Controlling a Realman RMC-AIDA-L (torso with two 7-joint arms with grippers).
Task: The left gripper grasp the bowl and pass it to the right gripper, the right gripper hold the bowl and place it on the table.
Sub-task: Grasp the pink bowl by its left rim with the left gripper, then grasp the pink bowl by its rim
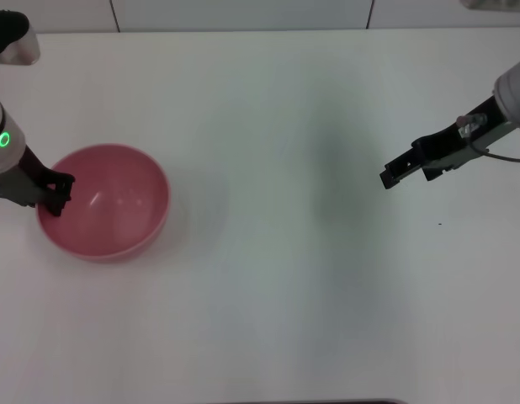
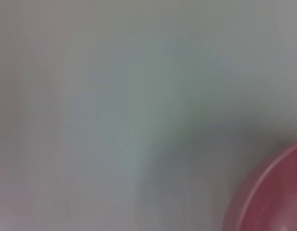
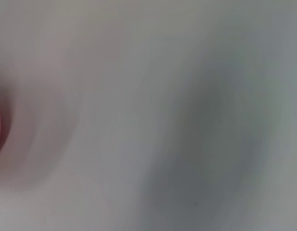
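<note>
A plain white table (image 1: 277,278) fills almost the whole head view, matte and bare apart from a tiny dark speck (image 1: 439,224) toward the right; a strip of pale wall with thin dark seams runs along the far edge. On the left part of the table sits the bowl (image 1: 104,202), pink-red, round and deep, upright, with nothing inside it but a faint shine on its inner wall. The left gripper (image 1: 56,195) is at the bowl's left rim, its black fingers reaching over the edge, one seeming to lie inside and one outside; whether they already pinch the rim cannot be told. Its arm is cut off by the picture's left border, showing a white segment with the green ring. The right gripper (image 1: 393,172) hangs above the table well apart from the bowl, on the right, pointing toward the left; its fingers overlap in this view, so their gap cannot be judged. The left wrist view shows only blurred table and a curved part of the bowl (image 2: 273,197) in one corner; the right wrist view shows a blurred red sliver at its edge.
</note>
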